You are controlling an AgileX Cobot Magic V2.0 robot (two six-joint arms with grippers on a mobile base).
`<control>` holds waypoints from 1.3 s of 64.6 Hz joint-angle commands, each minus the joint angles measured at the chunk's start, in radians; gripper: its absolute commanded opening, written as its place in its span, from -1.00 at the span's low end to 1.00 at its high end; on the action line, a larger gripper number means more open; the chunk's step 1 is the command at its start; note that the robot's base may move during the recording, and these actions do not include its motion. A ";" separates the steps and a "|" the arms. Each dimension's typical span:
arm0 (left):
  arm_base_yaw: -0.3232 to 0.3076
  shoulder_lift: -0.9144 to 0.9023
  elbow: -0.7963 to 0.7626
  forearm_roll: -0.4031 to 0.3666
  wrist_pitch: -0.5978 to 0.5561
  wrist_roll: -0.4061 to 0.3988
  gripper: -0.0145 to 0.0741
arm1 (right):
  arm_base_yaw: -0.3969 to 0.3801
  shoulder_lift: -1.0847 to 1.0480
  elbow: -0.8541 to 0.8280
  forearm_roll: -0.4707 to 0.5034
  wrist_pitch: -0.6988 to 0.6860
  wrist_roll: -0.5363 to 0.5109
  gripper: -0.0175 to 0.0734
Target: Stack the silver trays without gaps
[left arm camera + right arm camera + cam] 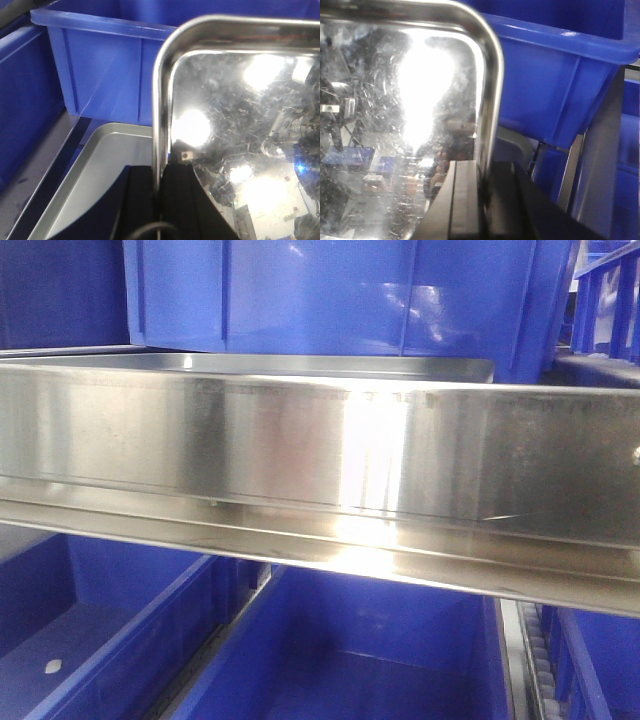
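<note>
A silver tray [320, 455] is held up in the air and fills the front view; I see its shiny side wall and rim. My left gripper [159, 200] is shut on the tray's left rim [161, 110], black fingers [140, 200] on either side of the wall. My right gripper [484, 200] is shut on the tray's right rim [487, 95] the same way. The tray's mirror-like floor shows in both wrist views. A second silver tray [107, 160] lies lower down, below and left of the held one; its corner also shows in the right wrist view [517, 145].
Blue plastic bins surround the trays: a large one behind [350, 295], two lower ones in front [120, 640], and one by each wrist [100, 70] [555, 80]. A roller rail [535, 660] runs at the lower right.
</note>
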 commanded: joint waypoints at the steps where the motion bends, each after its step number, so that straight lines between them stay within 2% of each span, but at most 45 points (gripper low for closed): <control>1: -0.013 0.002 -0.010 0.001 -0.119 0.000 -0.71 | 0.011 -0.002 -0.007 0.003 -0.600 -0.016 -0.78; 21: -0.013 0.002 -0.010 0.001 -0.119 0.000 -0.71 | 0.011 -0.002 -0.007 0.003 -0.698 -0.016 -0.78; 63: -0.013 0.002 -0.010 0.001 -0.128 0.000 -0.71 | 0.011 -0.002 -0.007 0.003 -0.712 -0.016 -0.78; 71: -0.013 0.002 -0.010 0.063 -0.143 0.002 -0.71 | 0.011 0.002 -0.007 0.003 -0.678 -0.016 -0.78; 84: -0.003 0.004 -0.010 0.109 -0.137 0.002 -0.71 | 0.011 0.045 -0.007 0.003 -0.572 -0.016 -0.78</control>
